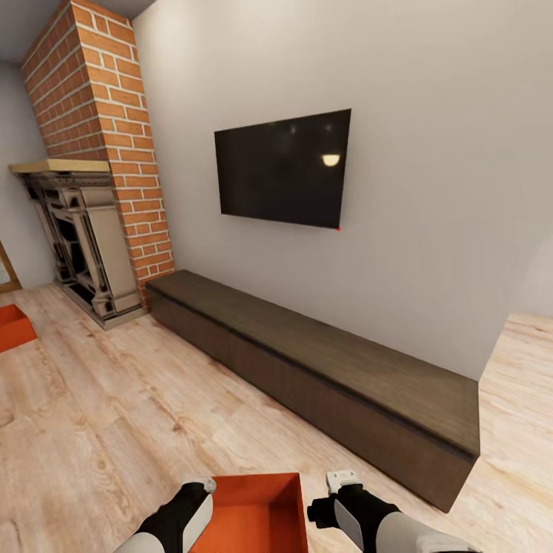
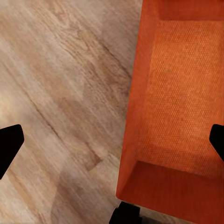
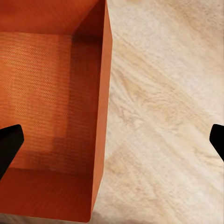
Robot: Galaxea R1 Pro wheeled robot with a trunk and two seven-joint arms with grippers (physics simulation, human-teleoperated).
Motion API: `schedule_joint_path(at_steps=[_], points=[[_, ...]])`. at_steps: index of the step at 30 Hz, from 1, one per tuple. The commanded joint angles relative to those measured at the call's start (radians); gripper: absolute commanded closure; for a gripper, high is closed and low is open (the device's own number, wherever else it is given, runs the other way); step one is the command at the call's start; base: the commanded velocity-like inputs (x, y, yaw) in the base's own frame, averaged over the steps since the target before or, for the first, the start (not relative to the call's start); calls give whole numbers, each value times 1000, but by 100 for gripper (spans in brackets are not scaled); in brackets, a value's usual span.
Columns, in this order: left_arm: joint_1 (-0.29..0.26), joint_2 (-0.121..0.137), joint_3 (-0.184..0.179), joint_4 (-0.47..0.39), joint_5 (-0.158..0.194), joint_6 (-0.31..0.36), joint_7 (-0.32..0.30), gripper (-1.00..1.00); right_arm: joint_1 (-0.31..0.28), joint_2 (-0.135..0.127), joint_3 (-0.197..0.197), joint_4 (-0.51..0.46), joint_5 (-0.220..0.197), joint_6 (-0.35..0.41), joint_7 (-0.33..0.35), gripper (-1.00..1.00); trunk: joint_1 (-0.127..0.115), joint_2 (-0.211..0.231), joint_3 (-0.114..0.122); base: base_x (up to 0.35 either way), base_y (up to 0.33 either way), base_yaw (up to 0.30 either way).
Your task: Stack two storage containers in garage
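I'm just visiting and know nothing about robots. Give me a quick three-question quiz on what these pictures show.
1. True or false: the near box sits between the left gripper and the right gripper.
2. Where is the second box? A) on the cabinet B) on the wood floor near the fireplace C) under the TV
3. Fill in: the near box is ____ inside.

Key: 1 true; 2 B; 3 empty.

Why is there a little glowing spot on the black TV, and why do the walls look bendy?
Head view: the TV mirrors a room lamp as a small glare spot, and the wide lens tilts and bends the chimney and walls. Right wrist view: the container has a shaded inner wall, the wood floor a bit blurred.
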Motion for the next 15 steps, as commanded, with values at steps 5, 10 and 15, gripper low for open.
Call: schedule_joint_path(at_steps=[5, 10, 15], points=[[0, 0, -6, -1, 10, -3, 7, -100, 0, 0, -2, -2, 8, 7, -2, -100, 19, -36, -17, 0, 0, 0], [0, 0, -6, -1, 10, -3, 7, -100, 0, 1, -2, -2, 8, 7, -2, -100, 38, -71, -32, 0, 0, 0], [0, 0, -6, -1, 10, -3, 7, -100, 0, 1, -2, -2, 8, 6, -2, -100, 57, -106, -48, 0, 0, 0]])
